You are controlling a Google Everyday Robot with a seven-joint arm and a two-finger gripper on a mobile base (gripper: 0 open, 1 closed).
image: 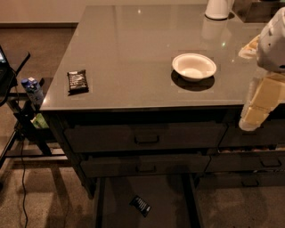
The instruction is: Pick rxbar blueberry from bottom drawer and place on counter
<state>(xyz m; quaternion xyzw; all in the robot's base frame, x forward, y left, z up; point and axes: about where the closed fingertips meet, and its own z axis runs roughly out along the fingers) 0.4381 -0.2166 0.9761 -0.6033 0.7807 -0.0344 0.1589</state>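
The rxbar blueberry (140,205), a small dark-wrapped bar with white lettering, lies tilted on the floor of the open bottom drawer (167,196), near its front middle. The glossy grey counter (129,40) tops the dark cabinet. My gripper (257,110) hangs at the right edge of the view, in front of the counter's right front edge, well above the height of the counter top. It is well above and to the right of the bar, with nothing seen in it.
A black-wrapped bar (77,81) lies near the counter's left front corner. A white bowl (194,67) sits mid-right and a white jug base (218,10) at the back. Two shallower drawers (147,139) are shut. A stand with a bottle (33,90) is at left.
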